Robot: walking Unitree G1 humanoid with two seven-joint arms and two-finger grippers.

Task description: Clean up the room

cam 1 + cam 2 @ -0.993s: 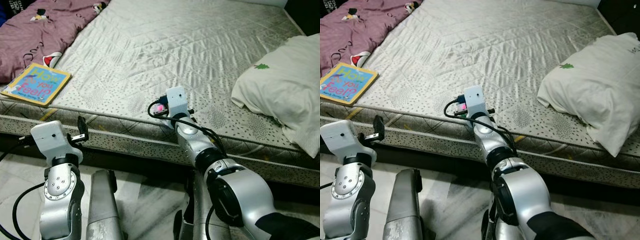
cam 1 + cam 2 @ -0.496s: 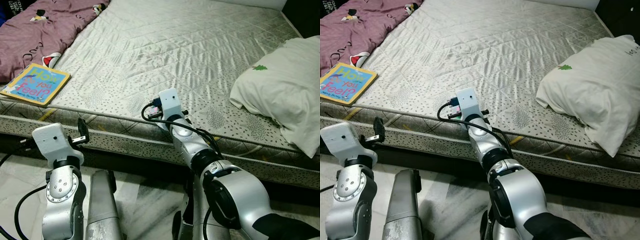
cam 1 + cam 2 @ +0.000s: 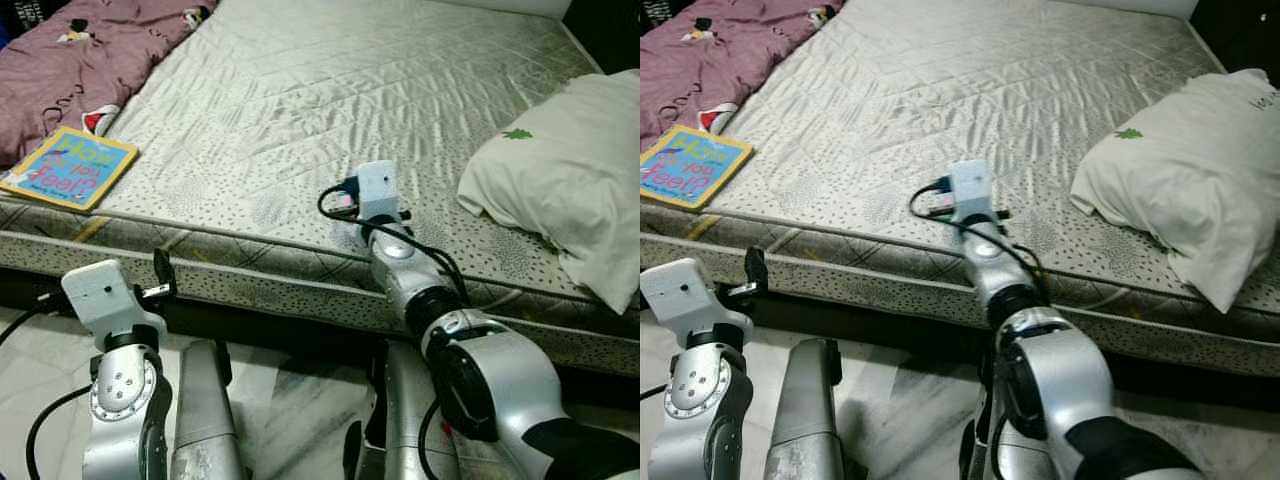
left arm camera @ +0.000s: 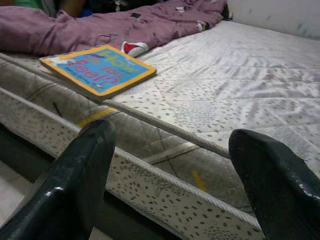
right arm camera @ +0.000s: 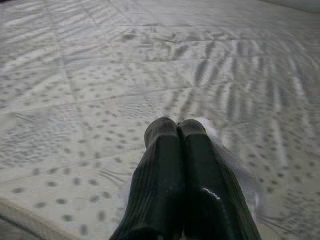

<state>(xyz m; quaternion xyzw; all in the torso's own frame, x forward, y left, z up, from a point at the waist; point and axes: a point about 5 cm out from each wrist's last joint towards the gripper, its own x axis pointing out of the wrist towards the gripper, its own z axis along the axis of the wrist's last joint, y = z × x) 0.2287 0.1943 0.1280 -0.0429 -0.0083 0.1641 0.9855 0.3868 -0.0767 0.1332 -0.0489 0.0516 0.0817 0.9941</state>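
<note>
I saw my right gripper (image 5: pixel 177 131) pressed together over the mattress (image 3: pixel 300 90), left gripper (image 4: pixel 170 165) spread, book (image 3: pixel 68 167) (frame's left) unmoved.

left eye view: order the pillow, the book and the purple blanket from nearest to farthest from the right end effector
From the right end effector, over the mattress's near edge:
1. Pillow, on its right.
2. Book, at the mattress's left front corner.
3. Purple blanket, beyond the book at far left.
</note>
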